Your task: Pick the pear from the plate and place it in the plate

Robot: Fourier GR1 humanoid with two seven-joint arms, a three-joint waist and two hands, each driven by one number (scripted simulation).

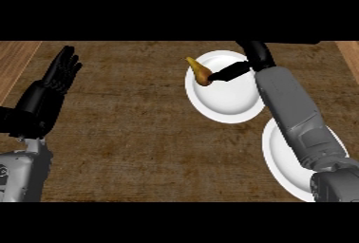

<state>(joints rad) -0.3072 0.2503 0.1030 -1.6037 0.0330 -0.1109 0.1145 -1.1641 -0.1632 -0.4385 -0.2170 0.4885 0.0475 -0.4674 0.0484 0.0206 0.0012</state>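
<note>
A yellow-brown pear (201, 72) lies at the left rim of the far white plate (226, 97). My right hand (254, 59) reaches over this plate from the right, and its fingers (230, 72) touch the pear's right side. Whether they curl round the pear is not visible. A second white plate (280, 161) lies nearer, at the lower right, partly hidden under my right forearm. My left hand (60, 71) rests open at the left, fingers straight and pointing up, holding nothing.
The plates lie on a brown wooden tabletop. Lighter wooden floor (14, 57) shows at the far left and far right edges.
</note>
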